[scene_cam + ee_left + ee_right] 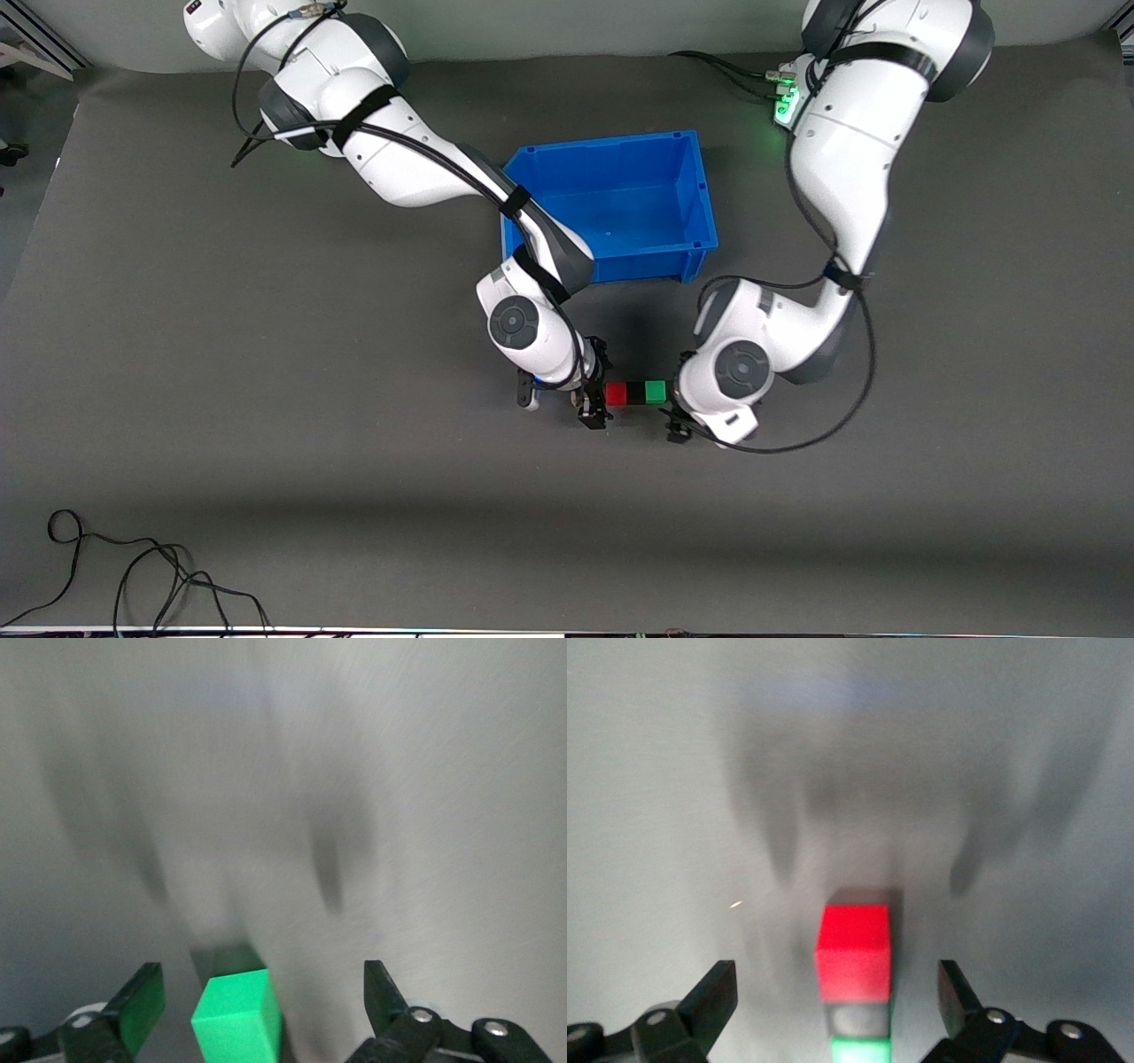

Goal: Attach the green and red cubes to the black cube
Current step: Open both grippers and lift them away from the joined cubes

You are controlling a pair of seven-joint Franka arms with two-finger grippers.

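A red cube (616, 392), a black cube (635, 392) and a green cube (656, 391) sit in one touching row on the grey table, with the black one in the middle. My right gripper (595, 388) is open at the red end of the row. In the right wrist view the red cube (852, 952), black cube (855, 1019) and green cube (859, 1050) lie between its spread fingers (713, 997), untouched. My left gripper (677, 399) is open at the green end. The left wrist view shows the green cube (237, 1017) between its fingers (381, 990), not gripped.
A blue bin (611, 257) stands on the table farther from the front camera than the cubes, between the two arms. A black cable (133, 567) lies near the front edge toward the right arm's end of the table.
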